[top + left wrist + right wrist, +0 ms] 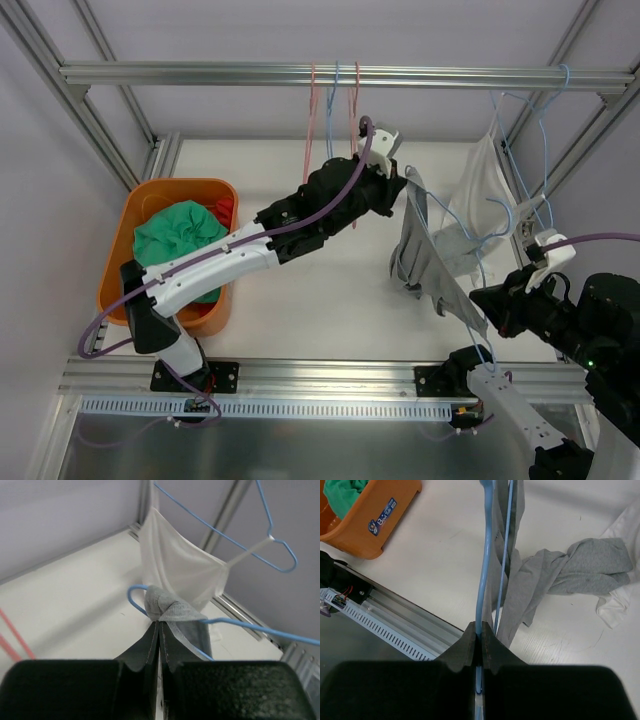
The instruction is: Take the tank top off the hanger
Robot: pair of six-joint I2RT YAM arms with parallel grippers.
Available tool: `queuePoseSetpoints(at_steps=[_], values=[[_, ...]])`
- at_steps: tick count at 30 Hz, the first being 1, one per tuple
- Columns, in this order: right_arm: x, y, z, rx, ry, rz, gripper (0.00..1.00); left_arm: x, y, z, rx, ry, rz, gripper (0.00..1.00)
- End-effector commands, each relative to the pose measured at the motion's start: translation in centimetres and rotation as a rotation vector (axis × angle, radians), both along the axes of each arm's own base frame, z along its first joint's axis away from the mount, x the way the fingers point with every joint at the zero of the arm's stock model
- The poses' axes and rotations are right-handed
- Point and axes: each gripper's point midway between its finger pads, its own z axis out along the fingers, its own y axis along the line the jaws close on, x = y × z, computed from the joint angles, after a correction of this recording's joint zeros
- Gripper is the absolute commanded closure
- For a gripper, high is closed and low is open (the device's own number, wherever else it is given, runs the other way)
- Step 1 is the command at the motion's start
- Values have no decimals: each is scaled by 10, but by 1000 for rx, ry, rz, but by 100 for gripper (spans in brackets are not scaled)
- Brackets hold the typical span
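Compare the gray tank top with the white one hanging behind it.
The gray tank top is pinched in the left gripper; the white tank top is touched by neither gripper. The gray top's hanger is clamped in the right gripper; the white top's hanger hangs from the rail. Both sit on blue wire hangers.

Blk/wht arms (210, 268), purple cables (600, 237)

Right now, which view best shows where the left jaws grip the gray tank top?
Left wrist: the left jaws pinch a bunched fold of the tank top where it wraps the blue hanger. The top view shows it hanging stretched, the grip hidden. The right wrist shows much of it hanging along the hanger.
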Motion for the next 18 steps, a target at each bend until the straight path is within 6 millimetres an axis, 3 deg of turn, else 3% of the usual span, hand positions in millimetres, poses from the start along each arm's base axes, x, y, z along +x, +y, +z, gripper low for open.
queuePoseSetpoints(at_steps=[1, 12, 18], values=[[0, 2, 4, 2, -30, 23, 100, 15, 41, 62, -192, -64, 211, 100], [-20, 8, 6, 23, -82, 109, 100, 33, 68, 66, -214, -47, 400, 100], [-40, 16, 20, 63, -163, 196, 100, 39, 65, 87, -194, -72, 417, 100]])
